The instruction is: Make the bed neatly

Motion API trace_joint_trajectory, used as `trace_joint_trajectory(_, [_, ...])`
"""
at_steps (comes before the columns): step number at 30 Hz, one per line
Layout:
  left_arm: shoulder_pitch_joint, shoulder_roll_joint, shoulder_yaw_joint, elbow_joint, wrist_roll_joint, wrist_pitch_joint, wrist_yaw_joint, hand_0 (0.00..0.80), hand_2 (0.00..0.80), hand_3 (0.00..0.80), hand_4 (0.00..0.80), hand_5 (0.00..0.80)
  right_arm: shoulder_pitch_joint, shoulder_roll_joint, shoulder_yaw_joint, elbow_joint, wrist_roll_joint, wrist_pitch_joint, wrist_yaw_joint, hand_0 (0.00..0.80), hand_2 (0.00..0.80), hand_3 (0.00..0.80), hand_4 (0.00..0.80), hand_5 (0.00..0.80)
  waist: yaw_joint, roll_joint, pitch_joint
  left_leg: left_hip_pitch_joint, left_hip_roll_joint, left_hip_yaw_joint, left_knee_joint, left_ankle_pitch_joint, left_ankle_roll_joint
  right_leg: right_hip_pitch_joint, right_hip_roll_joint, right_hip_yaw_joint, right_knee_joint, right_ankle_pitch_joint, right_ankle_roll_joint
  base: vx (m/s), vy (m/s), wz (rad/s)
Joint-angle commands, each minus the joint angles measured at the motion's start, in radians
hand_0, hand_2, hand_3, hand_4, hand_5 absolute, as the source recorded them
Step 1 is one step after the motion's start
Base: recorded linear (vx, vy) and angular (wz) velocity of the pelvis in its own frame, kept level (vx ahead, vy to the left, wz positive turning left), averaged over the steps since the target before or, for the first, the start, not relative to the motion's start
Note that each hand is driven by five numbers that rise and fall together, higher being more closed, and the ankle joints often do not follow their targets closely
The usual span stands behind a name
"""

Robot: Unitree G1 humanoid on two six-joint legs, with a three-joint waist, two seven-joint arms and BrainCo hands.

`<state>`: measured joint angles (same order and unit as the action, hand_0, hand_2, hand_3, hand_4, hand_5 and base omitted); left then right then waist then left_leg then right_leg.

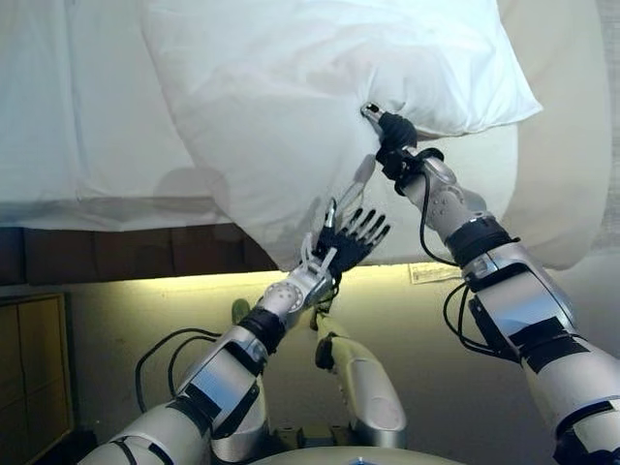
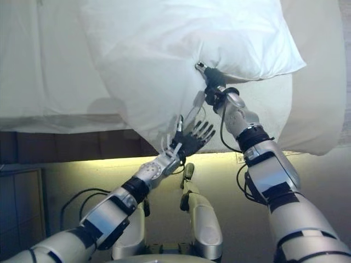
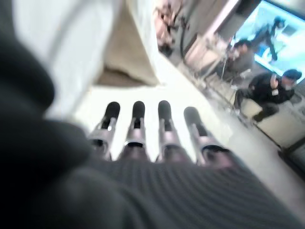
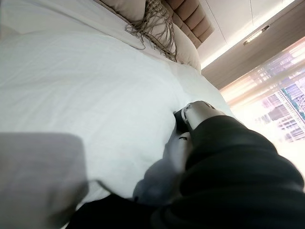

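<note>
Clearly the white pillow [image 1: 320, 87] is the thing in hand: it hangs raised over the bed [image 1: 87, 116], filling the head views from ten to two o'clock, its lower corner drooping toward six. It looks light, soft and floppy, likely to sag and slide wherever it is not held, so I judge the seamed edges and corners the best places to take hold. The right robot hand [image 1: 387, 131], at about one o'clock from the view's centre, is pressed into the pillow's lower edge; its fingers are closed on the fabric, so I can tell that they grip. The left robot hand [image 1: 349, 237] sits near the view's centre under the drooping corner, fingers straight and spread, holding nothing. Beyond, a fringed cushion [image 4: 155, 24] lies near the padded headboard [image 4: 193, 19]. The dark bed base [image 1: 116, 254] shows below the sheet, nothing blocking.
</note>
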<state>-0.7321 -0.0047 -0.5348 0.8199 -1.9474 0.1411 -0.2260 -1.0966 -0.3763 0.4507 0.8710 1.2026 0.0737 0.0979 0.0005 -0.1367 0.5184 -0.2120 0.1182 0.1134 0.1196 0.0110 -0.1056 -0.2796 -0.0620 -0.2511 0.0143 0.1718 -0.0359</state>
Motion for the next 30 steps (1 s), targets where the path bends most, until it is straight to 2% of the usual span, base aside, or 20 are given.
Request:
trace_joint_trajectory(1, [-0.095, -0.107, 0.024, -0.034, -0.025, -0.005, -0.051, 0.000, 0.000, 0.000, 0.000, 0.000, -0.102, -0.043, 0.004, -0.147, 0.048, -0.047, 0.050, 0.800, 0.800, 0.800, 0.800, 0.800, -0.016, -0.010, -0.010, -0.031, 0.063, 0.006, -0.058, 0.067, -0.025, 0.023, -0.041, 0.004, 0.129, -0.140, 0.118, 0.010, 0.003, -0.10])
trace_joint_trajectory(5, [-0.149, -0.095, 0.064, -0.013, -0.025, -0.014, -0.076, 0.000, 0.000, 0.000, 0.000, 0.000, -0.107, -0.041, 0.018, -0.162, 0.050, -0.040, 0.060, 0.800, 0.800, 0.800, 0.800, 0.800, -0.032, -0.020, -0.017, -0.026, 0.070, 0.017, -0.059, 0.065, -0.030, 0.023, -0.035, 0.016, 0.129, -0.144, 0.117, 0.040, 0.010, -0.13])
trace_joint_trajectory(6, [-0.162, -0.092, 0.077, -0.011, -0.025, -0.025, -0.079, 0.000, 0.000, 0.000, 0.000, 0.000, -0.107, -0.042, 0.021, -0.167, 0.054, -0.038, 0.067, 0.800, 0.800, 0.800, 0.800, 0.800, -0.037, -0.021, -0.027, -0.011, 0.073, 0.013, -0.065, 0.042, -0.037, 0.032, -0.029, 0.026, 0.129, -0.167, 0.124, 0.021, 0.008, -0.10])
trace_joint_trajectory(7, [-0.173, -0.090, 0.085, -0.012, -0.025, -0.038, -0.078, 0.000, 0.000, 0.000, 0.000, 0.000, -0.106, -0.042, 0.023, -0.168, 0.056, -0.039, 0.075, 0.800, 0.800, 0.800, 0.800, 0.800, -0.040, -0.025, -0.023, -0.022, 0.073, 0.023, -0.062, 0.064, -0.032, 0.024, -0.032, 0.020, 0.125, -0.145, 0.116, 0.014, 0.007, -0.06])
trace_joint_trajectory(14, [-0.220, -0.069, 0.141, 0.004, -0.025, -0.075, -0.097, 0.000, 0.000, 0.000, 0.000, 0.000, -0.098, -0.043, 0.022, -0.197, 0.068, -0.033, 0.079, 0.800, 0.800, 0.800, 0.800, 0.800, -0.051, -0.033, -0.030, -0.018, 0.078, 0.034, -0.067, 0.064, -0.036, 0.024, -0.028, 0.024, 0.121, -0.150, 0.115, -0.013, -0.002, -0.06])
trace_joint_trajectory(23, [-0.235, -0.031, 0.211, 0.045, -0.025, -0.100, -0.102, 0.000, 0.000, 0.000, 0.000, 0.000, -0.079, -0.045, 0.020, -0.191, 0.068, -0.038, 0.069, 0.800, 0.800, 0.800, 0.800, 0.800, -0.043, -0.033, -0.031, -0.019, 0.081, 0.032, -0.068, 0.067, -0.040, 0.030, -0.029, 0.011, 0.121, -0.156, 0.113, 0.000, 0.000, 0.00])
trace_joint_trajectory(30, [-0.203, -0.022, 0.222, 0.056, -0.025, -0.111, -0.067, 0.000, 0.000, 0.000, 0.000, 0.000, -0.066, -0.047, 0.001, -0.190, 0.065, -0.048, 0.059, 0.800, 0.800, 0.800, 0.800, 0.800, -0.022, -0.028, -0.025, -0.025, 0.073, 0.014, -0.067, 0.067, -0.038, 0.036, -0.038, -0.013, 0.120, -0.156, 0.117, 0.000, 0.000, 0.00])
